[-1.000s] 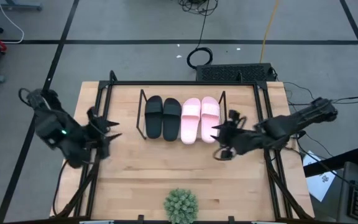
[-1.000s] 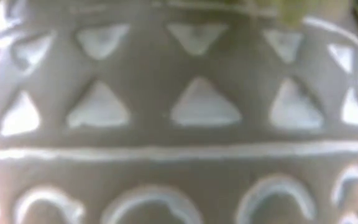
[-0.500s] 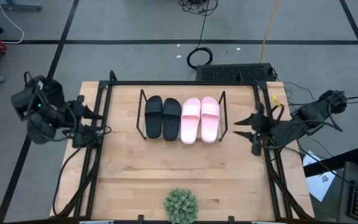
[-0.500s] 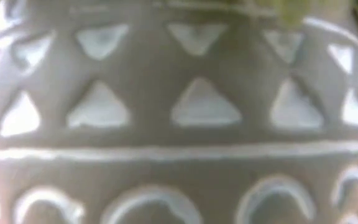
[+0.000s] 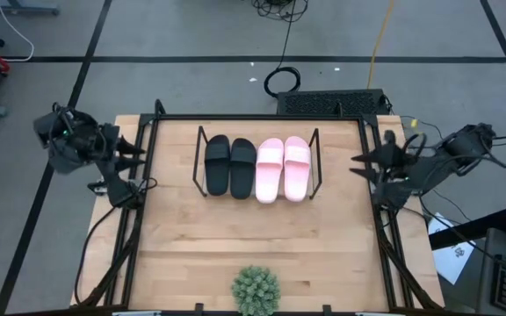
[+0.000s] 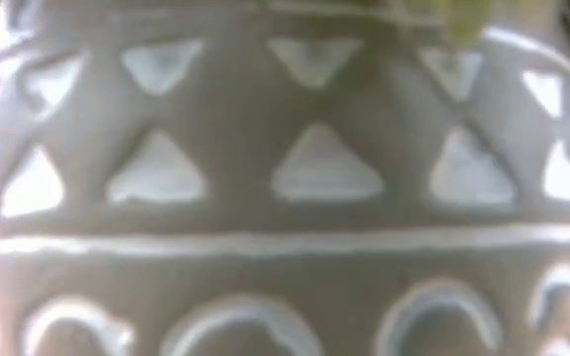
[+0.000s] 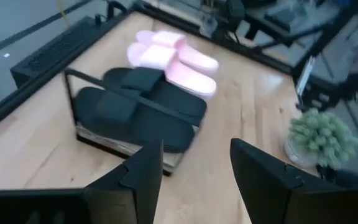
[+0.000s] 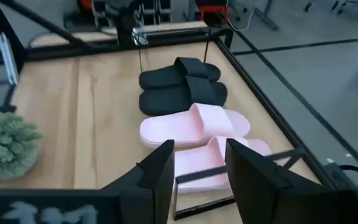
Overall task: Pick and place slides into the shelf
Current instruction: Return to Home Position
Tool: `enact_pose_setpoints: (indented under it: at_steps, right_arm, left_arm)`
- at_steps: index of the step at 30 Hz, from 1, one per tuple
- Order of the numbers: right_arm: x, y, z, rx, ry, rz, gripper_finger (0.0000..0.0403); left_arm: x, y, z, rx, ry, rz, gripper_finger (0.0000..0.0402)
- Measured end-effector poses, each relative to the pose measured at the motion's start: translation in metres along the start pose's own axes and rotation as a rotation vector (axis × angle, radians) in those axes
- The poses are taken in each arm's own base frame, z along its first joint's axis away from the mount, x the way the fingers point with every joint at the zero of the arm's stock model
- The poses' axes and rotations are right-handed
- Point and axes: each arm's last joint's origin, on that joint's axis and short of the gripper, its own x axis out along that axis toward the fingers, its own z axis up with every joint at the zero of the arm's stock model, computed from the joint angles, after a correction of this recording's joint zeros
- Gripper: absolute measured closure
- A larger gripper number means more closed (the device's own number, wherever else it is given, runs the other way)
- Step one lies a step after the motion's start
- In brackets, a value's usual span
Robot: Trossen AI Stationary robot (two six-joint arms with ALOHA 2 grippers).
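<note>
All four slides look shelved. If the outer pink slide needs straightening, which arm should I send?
Right. The right gripper sits open just right of the outer pink slide, only the shelf's end frame between them. The left gripper is on the far side, with the black pair in its way.

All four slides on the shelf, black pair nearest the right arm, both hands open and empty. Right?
No. The high view shows the black pair nearest the left arm; the pink pair is nearest the right. Rest holds: all four on the shelf, left hand and right hand open and empty.
</note>
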Motion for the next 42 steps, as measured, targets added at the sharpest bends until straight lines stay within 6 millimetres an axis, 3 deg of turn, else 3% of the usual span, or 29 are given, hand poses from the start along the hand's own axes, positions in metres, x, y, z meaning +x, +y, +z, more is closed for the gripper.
enact_pose_setpoints:
  at_steps: [6,11,14,21,27,32,39,42]
  right_arm:
    - [-0.009,-0.03,-0.036,0.104,-0.088,0.007,0.0271]
    - [-0.013,-0.051,-0.068,0.184,-0.197,0.053,0.0271]
    - [-0.017,-0.062,-0.082,0.221,-0.259,0.083,0.0271]
    - [-0.021,-0.069,-0.089,0.197,-0.439,0.15,0.0271]
    - [-0.003,-0.056,-0.099,0.181,-0.434,0.179,0.0271]
    - [0.011,-0.042,-0.107,0.138,-0.425,0.268,0.0271]
    - [0.004,-0.053,-0.113,0.173,-0.493,0.26,0.0271]
    - [0.01,-0.049,-0.119,0.16,-0.538,0.259,0.0271]
  left_arm:
    - [-0.019,0.046,-0.018,-0.075,-0.131,0.026,0.0213]
    - [-0.042,0.064,-0.042,-0.125,-0.213,0.101,0.0213]
    - [-0.054,0.059,-0.054,-0.145,-0.232,0.172,0.0213]
    - [-0.063,0.02,-0.064,-0.109,-0.281,0.204,0.0213]
    - [-0.025,-0.013,-0.061,0.006,-0.278,-0.003,0.0213]
    - [0.016,-0.013,-0.077,-0.012,-0.135,0.027,0.0213]
    - [0.006,-0.017,-0.066,0.04,-0.265,0.047,0.0213]
    - [0.019,-0.019,-0.063,0.04,-0.284,-0.055,0.0213]
